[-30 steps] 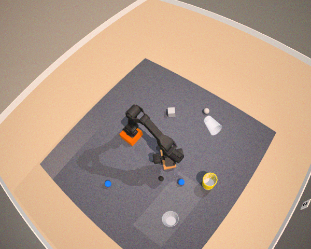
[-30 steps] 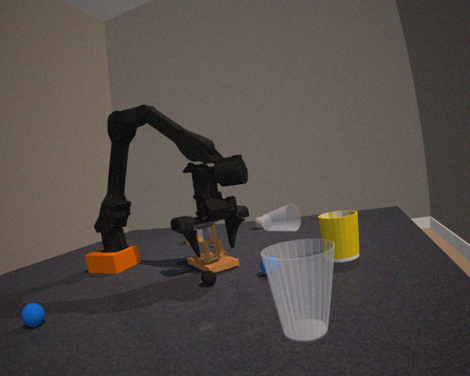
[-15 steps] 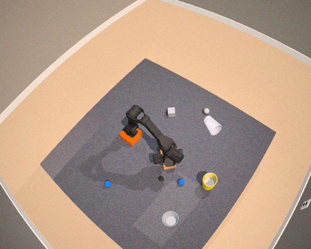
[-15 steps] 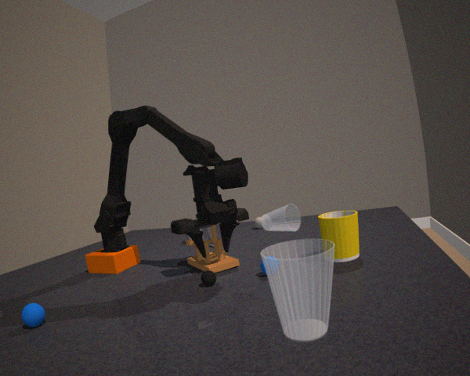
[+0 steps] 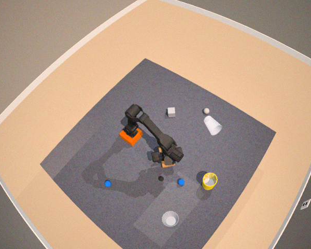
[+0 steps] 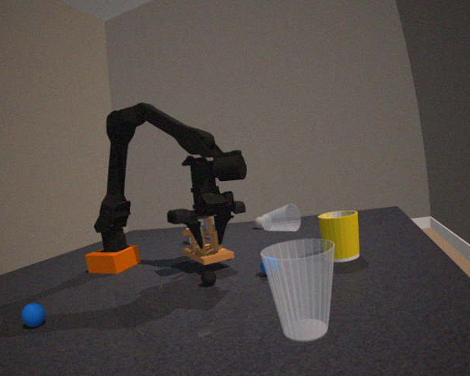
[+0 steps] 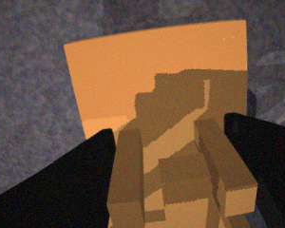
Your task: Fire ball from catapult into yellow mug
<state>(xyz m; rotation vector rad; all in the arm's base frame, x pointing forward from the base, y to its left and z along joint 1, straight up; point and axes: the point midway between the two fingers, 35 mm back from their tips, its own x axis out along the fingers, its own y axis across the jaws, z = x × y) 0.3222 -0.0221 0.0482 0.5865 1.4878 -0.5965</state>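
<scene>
The small wooden catapult [image 6: 207,251] [image 7: 175,171] [image 5: 163,163] is held slightly above the dark mat near the middle. My gripper [image 6: 209,236] [image 7: 169,131] is shut on the catapult's upright frame, one black finger on each side. A small black ball [image 5: 160,178] [image 6: 207,277] lies on the mat just in front of the catapult, apart from it. The yellow mug [image 5: 209,181] [image 6: 338,234] stands upright to the right of the catapult.
Two blue balls [image 5: 107,183] [image 5: 181,181] [image 6: 33,314] lie on the mat. A clear cup [image 5: 170,218] [image 6: 300,287] stands upright in front; another clear cup [image 5: 212,125] [image 6: 281,218] lies on its side. A white ball [image 5: 206,110], a grey cube [image 5: 171,111] and the orange arm base [image 5: 130,136] [image 6: 110,259] are behind.
</scene>
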